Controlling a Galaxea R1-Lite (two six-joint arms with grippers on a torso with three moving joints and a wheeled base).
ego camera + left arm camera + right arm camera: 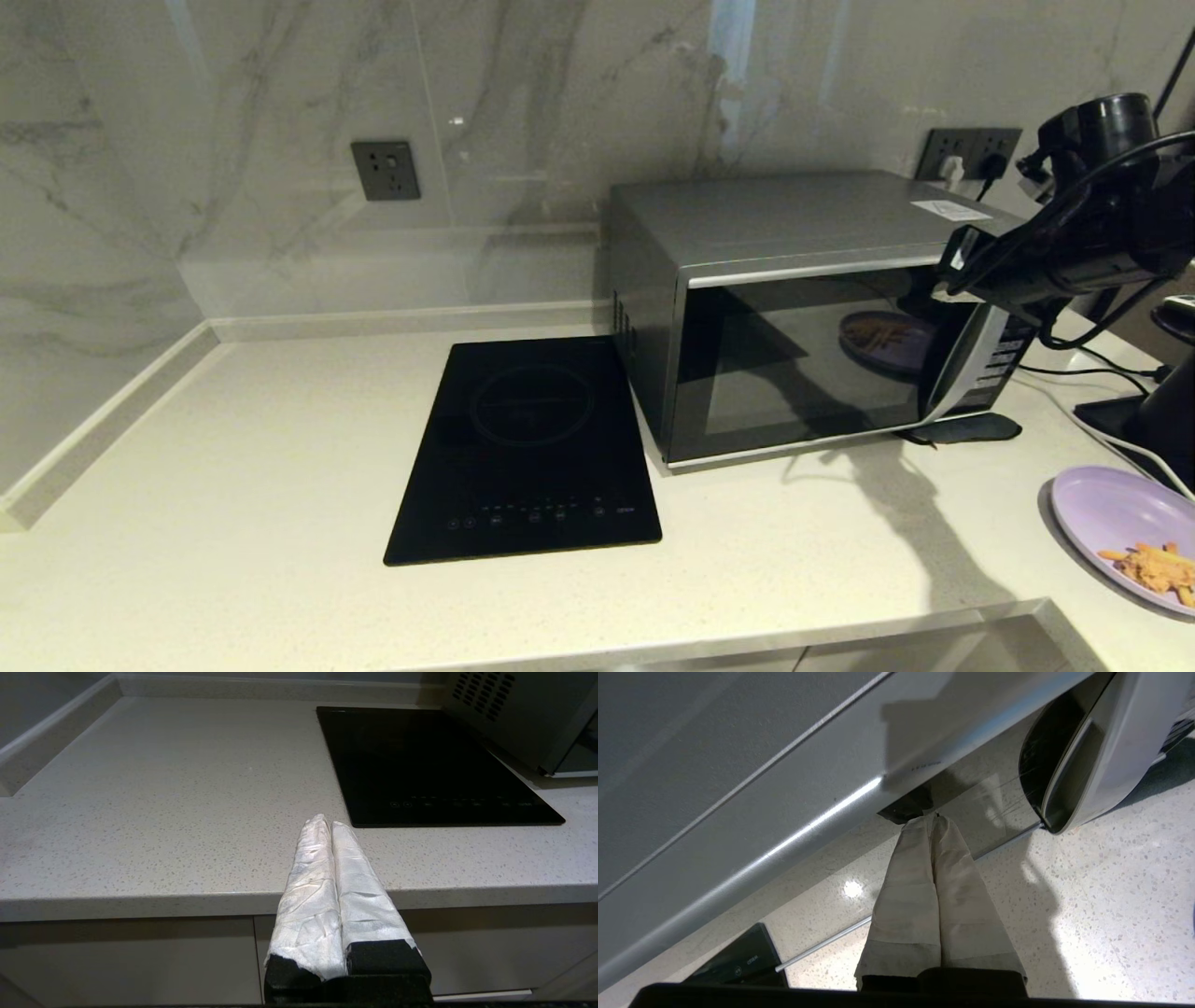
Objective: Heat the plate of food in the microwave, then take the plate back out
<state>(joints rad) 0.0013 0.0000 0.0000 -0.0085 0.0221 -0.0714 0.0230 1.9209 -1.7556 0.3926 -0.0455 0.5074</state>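
Note:
The silver microwave (794,308) stands at the back right of the counter with its dark glass door closed. My right gripper (933,816) is shut, with nothing in it. Its wrapped fingertips rest against the door glass just under the door's top edge, close to the curved handle strip (1087,765). The lilac plate of food (1116,518) lies on the counter at the front right, with orange-brown fries (1158,567) on it. The door glass mirrors the plate. My left gripper (325,822) is shut and empty, held in front of the counter's front edge, out of the head view.
A flat black induction cooktop (527,448) lies left of the microwave. Wall sockets with plugs and black cables (1102,369) sit behind and to the right of it. A dark flat object (966,429) lies under the microwave's front right corner.

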